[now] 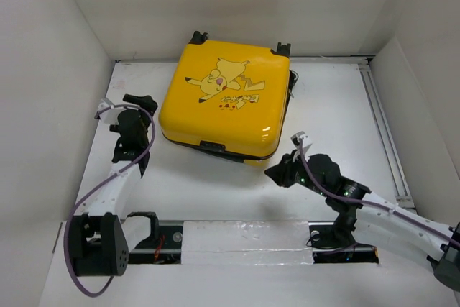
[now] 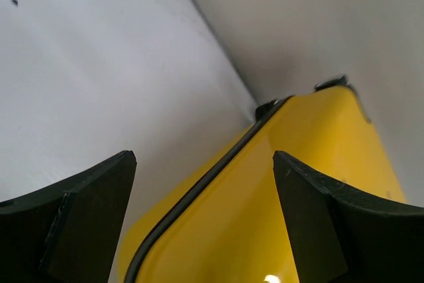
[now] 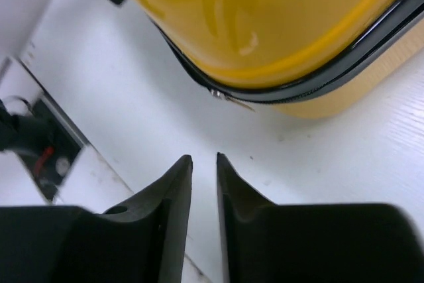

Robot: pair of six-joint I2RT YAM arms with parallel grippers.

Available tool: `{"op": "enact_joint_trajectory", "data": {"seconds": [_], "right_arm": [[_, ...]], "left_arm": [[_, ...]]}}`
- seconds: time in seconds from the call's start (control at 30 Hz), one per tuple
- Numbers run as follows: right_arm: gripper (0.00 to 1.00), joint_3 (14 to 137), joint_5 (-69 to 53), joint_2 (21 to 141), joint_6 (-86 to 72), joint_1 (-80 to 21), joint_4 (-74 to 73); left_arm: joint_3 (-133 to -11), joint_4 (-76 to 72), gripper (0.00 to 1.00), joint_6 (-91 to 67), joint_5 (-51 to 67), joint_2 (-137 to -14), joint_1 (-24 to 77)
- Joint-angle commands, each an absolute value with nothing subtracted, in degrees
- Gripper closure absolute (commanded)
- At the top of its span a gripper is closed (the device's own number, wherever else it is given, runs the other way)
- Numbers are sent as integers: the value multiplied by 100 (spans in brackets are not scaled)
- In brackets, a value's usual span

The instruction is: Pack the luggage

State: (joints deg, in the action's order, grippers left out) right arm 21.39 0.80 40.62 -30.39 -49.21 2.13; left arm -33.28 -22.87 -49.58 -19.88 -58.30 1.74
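— White table [image 1: 215, 199], walled on three sides; where's the suitcase [image 1: 226, 98]?
— Lid down, flat, toward twelve o'clock. Left gripper [image 1: 140, 101] reaches forward beside its nine o'clock edge, spread wide, empty.
— Right gripper [image 1: 275, 174]?
— Low near its five o'clock corner, fingers barely parted, gripping nothing, apart from it.

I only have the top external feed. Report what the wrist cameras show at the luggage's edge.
Observer: Right wrist view: a small metal zipper pull sticks out from the black zipper band of the luggage, just ahead of the right gripper.
Operator: Give me its jaws.
Observer: Barely parted, a thin slit, nothing in it.
Operator: Now the left side.
Observer: Left wrist view: the left gripper stands wide open, facing the luggage's side, holding nothing.
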Motion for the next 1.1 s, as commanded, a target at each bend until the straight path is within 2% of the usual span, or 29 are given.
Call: {"op": "enact_joint_trajectory", "data": {"seconds": [0.0,0.03,0.07,0.2,0.4,0.53,0.67,0.83,0.93,0.97,1.0,1.07], "right_arm": [[69,2285,-18,4043,-2839,-4983,-17],[60,2216,130,4043,-2917,-4983,-18],[46,2215,132,4113,-2970,-4983,52],[40,2092,44,4612,-2971,-5036,736],[39,1854,482,5413,-2733,-5036,2573],[48,1767,1071,5555,-2733,-5159,3188],[47,1661,1888,5450,-2847,-5159,3349],[45,1547,2213,5598,-2848,-5159,3348],[54,1424,2591,5651,-2848,-5159,3559],[60,1424,2671,5704,-2848,-5159,3560],[72,1424,2768,5756,-2848,-5159,3560],[79,1424,3065,5757,-2795,-5159,3560]], "left_arm": [[-3209,-2785,19,-5221,-1126,-5950,62],[-3365,-2786,19,-5151,-1125,-6107,62],[-3497,-2543,19,-5150,-1125,-6230,9],[-3604,-3003,22,-5290,-511,-6741,-141],[-3533,-3286,23,-5396,-79,-6917,33],[-3533,-3349,25,-5344,-79,-7119,658],[-3463,-3506,25,-5344,-79,-7269,1308],[-2937,-3709,25,-5537,9,-7189,1459],[-2874,-3762,26,-5537,175,-7049,1459],[-2822,-3762,26,-5537,176,-6997,1459],[-2821,-3762,26,-5537,176,-6996,1529],[-2760,-3762,26,-5476,124,-6926,1608]]}}
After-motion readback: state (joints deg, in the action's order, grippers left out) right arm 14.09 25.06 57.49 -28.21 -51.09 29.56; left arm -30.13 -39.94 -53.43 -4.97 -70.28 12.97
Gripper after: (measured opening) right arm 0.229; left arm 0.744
